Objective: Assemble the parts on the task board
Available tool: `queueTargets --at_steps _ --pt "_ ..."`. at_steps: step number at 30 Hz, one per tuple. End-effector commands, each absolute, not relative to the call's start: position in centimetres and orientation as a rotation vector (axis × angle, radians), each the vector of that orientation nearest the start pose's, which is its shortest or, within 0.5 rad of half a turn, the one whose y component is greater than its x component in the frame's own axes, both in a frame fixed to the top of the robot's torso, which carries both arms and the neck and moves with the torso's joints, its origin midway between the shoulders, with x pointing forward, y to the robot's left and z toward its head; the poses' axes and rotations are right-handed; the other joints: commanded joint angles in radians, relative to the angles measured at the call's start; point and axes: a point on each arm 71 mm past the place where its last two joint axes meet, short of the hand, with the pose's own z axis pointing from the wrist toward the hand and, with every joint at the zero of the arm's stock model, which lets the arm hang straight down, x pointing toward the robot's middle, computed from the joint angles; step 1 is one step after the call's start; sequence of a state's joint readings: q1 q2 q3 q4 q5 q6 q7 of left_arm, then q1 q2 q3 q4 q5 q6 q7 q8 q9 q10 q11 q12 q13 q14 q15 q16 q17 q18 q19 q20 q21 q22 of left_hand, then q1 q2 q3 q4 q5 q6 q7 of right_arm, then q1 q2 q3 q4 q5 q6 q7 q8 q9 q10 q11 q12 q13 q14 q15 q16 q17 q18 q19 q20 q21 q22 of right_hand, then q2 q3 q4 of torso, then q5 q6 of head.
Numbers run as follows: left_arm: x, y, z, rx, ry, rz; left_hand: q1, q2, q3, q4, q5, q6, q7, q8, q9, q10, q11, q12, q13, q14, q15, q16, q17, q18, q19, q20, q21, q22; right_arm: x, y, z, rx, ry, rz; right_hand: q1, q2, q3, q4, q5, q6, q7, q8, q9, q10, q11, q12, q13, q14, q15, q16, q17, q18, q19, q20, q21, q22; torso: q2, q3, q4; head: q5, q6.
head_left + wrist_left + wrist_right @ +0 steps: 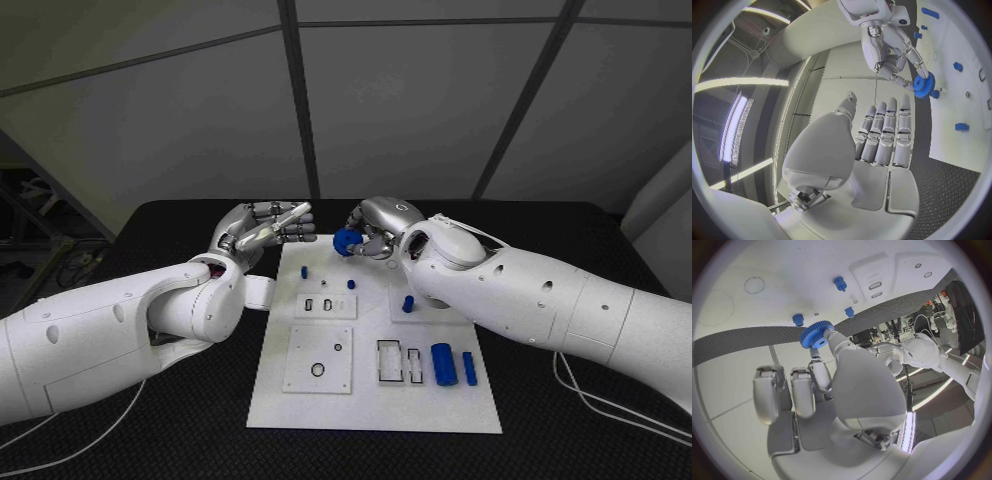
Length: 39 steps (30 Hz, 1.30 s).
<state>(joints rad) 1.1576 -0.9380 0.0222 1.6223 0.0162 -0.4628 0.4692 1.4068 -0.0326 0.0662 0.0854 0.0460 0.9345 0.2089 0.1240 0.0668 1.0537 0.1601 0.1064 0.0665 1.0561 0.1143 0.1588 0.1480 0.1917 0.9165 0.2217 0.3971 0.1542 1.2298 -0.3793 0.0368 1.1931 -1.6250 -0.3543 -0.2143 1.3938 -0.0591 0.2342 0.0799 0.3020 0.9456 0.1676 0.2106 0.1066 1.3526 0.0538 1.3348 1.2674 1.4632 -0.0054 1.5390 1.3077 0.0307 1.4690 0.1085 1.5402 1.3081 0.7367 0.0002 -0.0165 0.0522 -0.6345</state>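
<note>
My right hand (378, 232) hovers over the far edge of the white task board (375, 400) and pinches a blue gear (348, 242) between thumb and fingers. The right wrist view shows the gear (816, 335) at the fingertips of that hand (817, 385), above the board (767, 270). My left hand (267, 232) is raised just left of it, near the board's far left corner, holding nothing. In the left wrist view its fingers (882, 140) stretch out straight, with the gear (924, 85) beyond them.
Small blue pegs (306, 271) (351, 284) (407, 303) stand on the board's far half. Two blue blocks (443, 362) (470, 366) lie at its near right, beside rectangular slots (391, 362). A plate with a round hole (319, 360) sits near left.
</note>
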Motion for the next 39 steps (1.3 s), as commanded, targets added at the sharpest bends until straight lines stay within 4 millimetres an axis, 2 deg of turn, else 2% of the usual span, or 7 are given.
queueTargets --at_steps 1,10,16,20,25,32,39 --pt "47.5 23.7 -16.2 -1.133 1.239 -1.484 -0.001 0.006 -0.001 -0.005 0.004 0.004 0.002 -0.006 -0.001 0.002 0.002 -0.003 0.000 0.002 0.007 -0.005 0.001 -0.010 0.002 0.004 -0.003 -0.001 53.8 -4.8 -15.2 -0.279 1.493 0.601 -0.006 -0.006 0.008 0.000 0.007 0.037 -0.025 -0.004 0.011 0.001 0.004 -0.004 -0.002 0.093 -0.005 0.005 0.196 -0.016 0.053 -0.006 0.004 0.201 0.000 0.0001 -0.0006 0.003 -0.001" --pt "47.5 23.6 -16.2 -1.132 1.239 -1.485 -0.001 0.008 0.000 -0.006 0.004 0.004 0.002 -0.007 -0.001 0.002 0.002 -0.004 0.000 0.002 0.007 -0.007 0.002 -0.010 0.002 0.004 -0.004 -0.002 53.5 -4.0 -16.3 -0.323 1.542 0.587 -0.016 -0.016 0.012 0.000 0.006 0.028 -0.020 -0.017 0.007 -0.005 0.008 -0.010 -0.007 0.092 -0.002 0.005 0.195 -0.015 0.051 -0.004 0.003 0.200 0.000 0.0009 -0.0011 0.004 -0.005" --pt "47.5 23.6 -16.2 -1.132 1.240 -1.486 -0.001 0.008 0.000 -0.006 0.004 0.004 0.002 -0.007 -0.001 0.002 0.002 -0.004 0.000 0.002 0.007 -0.007 0.002 -0.010 0.002 0.004 -0.004 -0.002 53.6 -3.8 -16.5 -0.333 1.558 0.581 -0.024 -0.024 0.017 0.000 0.003 0.011 -0.012 -0.036 0.002 -0.015 0.014 -0.022 -0.018 0.092 0.003 0.004 0.194 -0.015 0.049 -0.001 0.002 0.198 -0.001 0.0006 -0.0005 0.005 -0.007" --pt "47.5 23.5 -16.2 -1.132 1.240 -1.486 -0.001 0.008 0.000 -0.006 0.004 0.004 0.002 -0.007 -0.001 0.002 0.002 -0.004 0.000 0.002 0.007 -0.007 0.002 -0.010 0.002 0.004 -0.004 -0.002 53.7 -3.7 -16.6 -0.334 1.561 0.577 -0.028 -0.029 0.022 -0.001 0.002 -0.005 -0.006 -0.051 -0.003 -0.019 0.020 -0.025 -0.021 0.092 0.007 0.004 0.194 -0.015 0.049 0.003 0.002 0.197 0.000 0.0009 -0.0003 0.005 -0.007" --pt "47.5 23.5 -16.2 -1.132 1.241 -1.487 -0.001 0.008 0.000 -0.006 0.004 0.004 0.002 -0.007 -0.001 0.002 0.002 -0.004 0.000 0.002 0.007 -0.007 0.002 -0.010 0.002 0.004 -0.004 -0.002 53.9 -3.7 -16.7 -0.332 1.564 0.572 -0.033 -0.037 0.029 -0.005 -0.003 -0.045 0.006 -0.085 -0.013 -0.031 0.031 -0.037 -0.033 0.092 0.017 0.004 0.195 -0.015 0.048 0.012 0.001 0.196 -0.001 0.0006 -0.0016 0.005 -0.005" --pt "47.5 23.5 -16.2 -1.132 1.241 -1.487 -0.001 0.008 0.000 -0.006 0.004 0.004 0.002 -0.007 -0.001 0.002 0.002 -0.004 0.000 0.002 0.007 -0.007 0.002 -0.010 0.002 0.004 -0.004 -0.002 54.1 -3.8 -17.1 -0.343 1.603 0.556 -0.055 -0.057 0.015 0.000 -0.010 -0.105 0.011 -0.130 -0.024 -0.057 0.038 -0.061 -0.059 0.091 0.024 0.003 0.193 -0.012 0.039 0.021 -0.003 0.187 -0.001 0.0009 -0.0017 0.006 -0.006" --pt "47.5 23.5 -16.2 -1.133 1.242 -1.486 -0.001 0.008 0.000 -0.006 0.004 0.004 0.002 -0.007 -0.001 0.002 0.002 -0.004 0.000 0.002 0.007 -0.007 0.002 -0.010 0.002 0.004 -0.004 -0.002 54.1 -3.7 -17.3 -0.349 1.625 0.556 -0.064 -0.061 0.006 0.005 -0.015 -0.116 0.012 -0.141 -0.025 -0.066 0.039 -0.068 -0.067 0.091 0.026 0.003 0.193 -0.011 0.037 0.023 -0.005 0.184 -0.001 0.0008 -0.0018 0.006 -0.007"
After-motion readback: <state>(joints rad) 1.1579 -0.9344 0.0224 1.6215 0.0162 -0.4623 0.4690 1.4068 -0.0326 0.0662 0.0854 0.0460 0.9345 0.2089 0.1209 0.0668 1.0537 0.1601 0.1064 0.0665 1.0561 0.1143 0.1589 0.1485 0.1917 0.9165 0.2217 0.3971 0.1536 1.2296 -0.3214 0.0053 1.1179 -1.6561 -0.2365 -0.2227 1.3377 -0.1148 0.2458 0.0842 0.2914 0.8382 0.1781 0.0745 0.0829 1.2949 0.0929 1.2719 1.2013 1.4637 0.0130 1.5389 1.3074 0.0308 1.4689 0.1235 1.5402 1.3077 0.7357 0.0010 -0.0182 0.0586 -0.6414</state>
